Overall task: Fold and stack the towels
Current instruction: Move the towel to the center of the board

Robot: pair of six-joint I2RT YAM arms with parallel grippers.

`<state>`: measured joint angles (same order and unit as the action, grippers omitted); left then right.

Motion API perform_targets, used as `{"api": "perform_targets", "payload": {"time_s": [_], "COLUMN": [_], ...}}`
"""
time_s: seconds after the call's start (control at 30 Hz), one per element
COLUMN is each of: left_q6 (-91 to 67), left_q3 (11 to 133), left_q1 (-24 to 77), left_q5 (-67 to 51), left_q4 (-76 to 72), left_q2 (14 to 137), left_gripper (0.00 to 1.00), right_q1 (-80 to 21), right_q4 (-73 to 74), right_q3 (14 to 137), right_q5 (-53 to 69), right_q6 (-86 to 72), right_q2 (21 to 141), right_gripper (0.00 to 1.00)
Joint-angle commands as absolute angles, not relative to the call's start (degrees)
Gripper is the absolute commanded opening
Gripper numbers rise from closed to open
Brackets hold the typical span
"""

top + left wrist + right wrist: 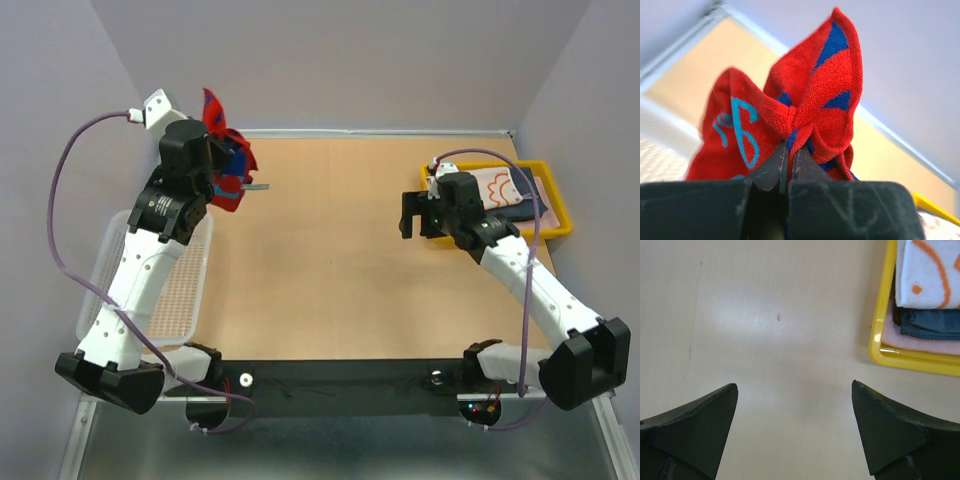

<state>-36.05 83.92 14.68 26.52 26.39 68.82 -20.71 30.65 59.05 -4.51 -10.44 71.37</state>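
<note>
The tan tabletop [330,260] fills the scene; the white mesh basket [188,300] sits along its left edge, partly under the left arm; the yellow tray [562,212] lies at the far right corner; inside it three folded towels are stacked, the orange-patterned towel [927,275] on top, the navy towel [935,322] beneath, the pinkish-brown towel [920,342] at the bottom; near the far left corner the red towel [810,100] with blue patches is up in the air, bunched, off the tabletop; the left hand [790,155] is clamped tight on a gathered pinch of it; the right hand [793,385] hovers spread wide, holding nothing, over bare tabletop just beside the tray, toward the middle.
</note>
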Motion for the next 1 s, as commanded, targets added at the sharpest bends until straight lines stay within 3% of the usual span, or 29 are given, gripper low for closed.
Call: {"api": "perform_targets", "payload": {"time_s": [0.0, 0.17, 0.27, 0.3, 0.4, 0.57, 0.7, 0.97], "left_q6": [-35.8, -35.9, -36.8, -37.4, -40.4, -41.1, -40.0, -41.9], "left_q3": [88.1, 79.1, 67.4, 64.4, 54.4, 46.1, 46.1, 47.2], "left_q1": [24.2, 36.7, 44.1, 47.6, 51.4, 54.4, 56.7, 57.2], "left_q5": [23.8, 18.5, 18.7, 20.3, 22.7, 20.8, 17.0, 18.9], "left_q4": [23.2, 15.3, 9.1, 7.1, 6.0, 7.1, 9.3, 12.0], "left_q2": [69.3, 68.7, 66.8, 65.6, 63.4, 63.5, 68.0, 76.5], "left_gripper": [0.00, 0.04, 0.42, 0.65, 0.85, 0.87, 0.86, 0.79], "right_q1": [-20.6, -20.6, -20.6, -20.6, -20.6, -20.6, -20.7, -22.3], "right_q4": [27.3, 27.4, 27.5, 27.7, 28.6, 29.6, 29.9, 26.4], "right_q3": [60.9, 61.0, 60.1, 59.8, 58.5, 55.9, 53.6, 50.6], "right_q5": [-6.8, -4.4, -2.1, -0.5, 2.8, 8.2, 12.8, 11.8], "right_q6": [-11.5, -11.2, -10.8, -10.7, -10.6, -11.4, -13.4, -13.0], "right_q2": [65.3, 61.0, 59.5, 59.3, 59.2, 61.7, 64.5, 76.7], "right_gripper": [1.00, 1.00, 1.00, 1.00, 1.00, 0.98, 0.84, 0.71]}}
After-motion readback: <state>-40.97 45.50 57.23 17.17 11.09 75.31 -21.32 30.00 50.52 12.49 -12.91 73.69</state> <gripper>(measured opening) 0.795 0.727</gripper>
